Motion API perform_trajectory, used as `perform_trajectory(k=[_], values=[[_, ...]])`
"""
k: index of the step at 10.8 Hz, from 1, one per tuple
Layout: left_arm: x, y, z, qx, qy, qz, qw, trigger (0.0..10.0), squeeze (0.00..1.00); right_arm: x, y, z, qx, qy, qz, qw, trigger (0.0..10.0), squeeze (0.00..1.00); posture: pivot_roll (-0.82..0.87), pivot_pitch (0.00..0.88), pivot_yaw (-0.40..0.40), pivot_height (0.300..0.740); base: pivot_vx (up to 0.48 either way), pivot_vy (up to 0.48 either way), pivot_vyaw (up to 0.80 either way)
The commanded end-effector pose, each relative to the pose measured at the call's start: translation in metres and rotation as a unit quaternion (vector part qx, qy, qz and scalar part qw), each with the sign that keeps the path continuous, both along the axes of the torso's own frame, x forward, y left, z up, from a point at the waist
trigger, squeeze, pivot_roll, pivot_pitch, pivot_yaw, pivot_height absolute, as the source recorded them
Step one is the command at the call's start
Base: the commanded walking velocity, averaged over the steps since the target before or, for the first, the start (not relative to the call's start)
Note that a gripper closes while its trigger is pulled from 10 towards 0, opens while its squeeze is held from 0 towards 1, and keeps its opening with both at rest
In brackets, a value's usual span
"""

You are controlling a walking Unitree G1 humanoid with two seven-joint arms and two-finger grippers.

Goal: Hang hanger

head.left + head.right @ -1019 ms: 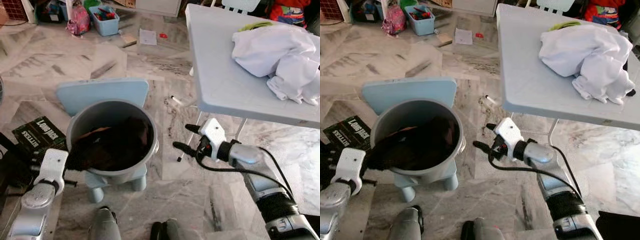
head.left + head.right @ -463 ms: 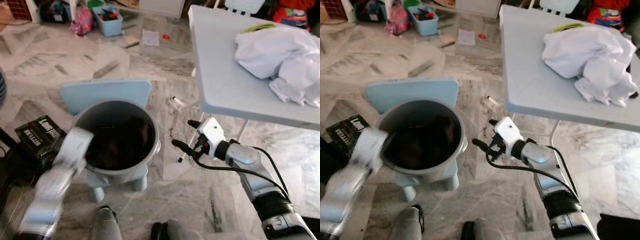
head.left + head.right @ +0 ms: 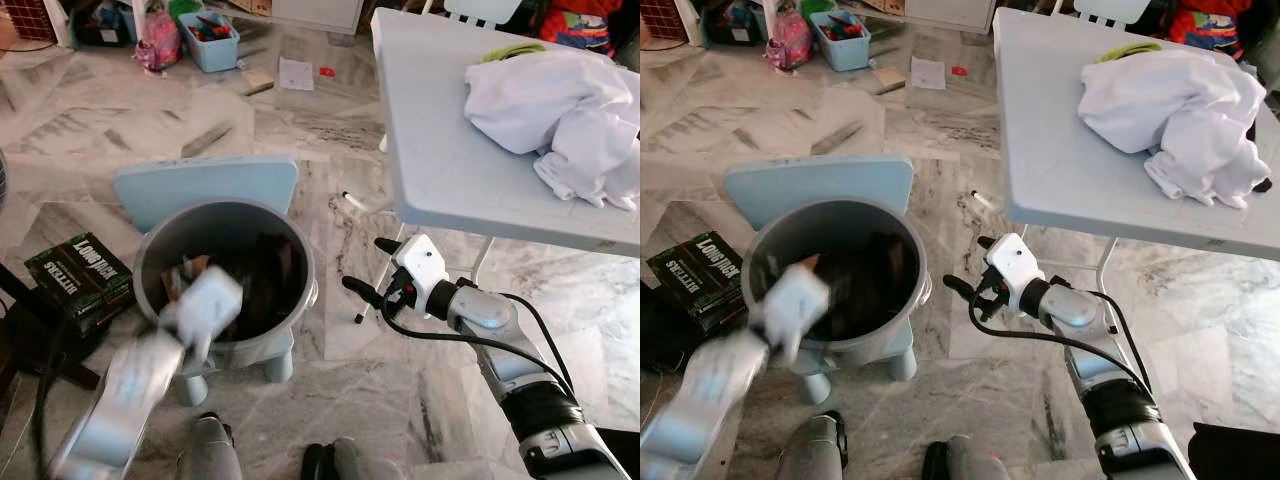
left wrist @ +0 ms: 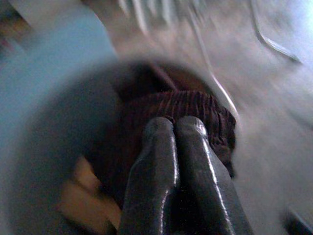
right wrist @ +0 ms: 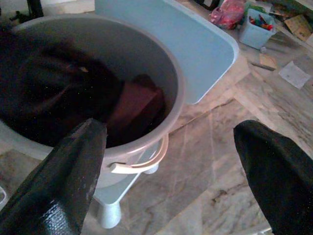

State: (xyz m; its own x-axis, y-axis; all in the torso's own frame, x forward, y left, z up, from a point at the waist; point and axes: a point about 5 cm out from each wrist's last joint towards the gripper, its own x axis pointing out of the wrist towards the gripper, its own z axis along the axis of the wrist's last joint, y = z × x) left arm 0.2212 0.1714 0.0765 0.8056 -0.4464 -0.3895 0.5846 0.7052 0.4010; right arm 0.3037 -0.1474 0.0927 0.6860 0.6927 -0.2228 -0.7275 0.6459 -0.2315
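Even, soft daylight fills the head views, sharp except for the motion-smeared left arm (image 3: 140,385). The left wrist view is dim and heavily blurred; the right wrist view's near fingers (image 5: 58,186) are out of focus

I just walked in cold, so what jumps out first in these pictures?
A grey bucket of dark clothing stands on a pale blue stool on the marble floor, with the blurred left claw, fingers together, reaching into it. On the right, crumpled white cloth lies on a table, the open right claw below its edge.
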Motion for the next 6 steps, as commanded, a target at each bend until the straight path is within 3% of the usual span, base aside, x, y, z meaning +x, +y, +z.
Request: perform_trajectory(k=[1, 3, 6], values=[[-0.008, -0.005, -0.002, -0.002, 0.033, -0.021, 0.999, 0.0, 0.00, 0.003, -0.006, 0.002, -0.004, -0.006, -0.009, 1.000, 10.0, 1.00, 0.03, 0.119, -0.144, 0.740, 0.000, 0.000, 0.00], [-0.031, -0.004, -0.011, -0.005, 0.107, -0.040, 0.993, 0.0, 0.00, 0.004, -0.006, 0.002, -0.009, -0.008, -0.007, 1.000, 10.0, 1.00, 0.04, 0.120, -0.147, 0.740, 0.000, 0.000, 0.00], [-0.046, -0.007, -0.019, -0.003, 0.193, -0.080, 0.978, 0.0, 0.00, 0.006, -0.001, 0.002, -0.013, -0.013, 0.000, 1.000, 10.0, 1.00, 0.03, 0.122, -0.151, 0.740, 0.000, 0.000, 0.00]])
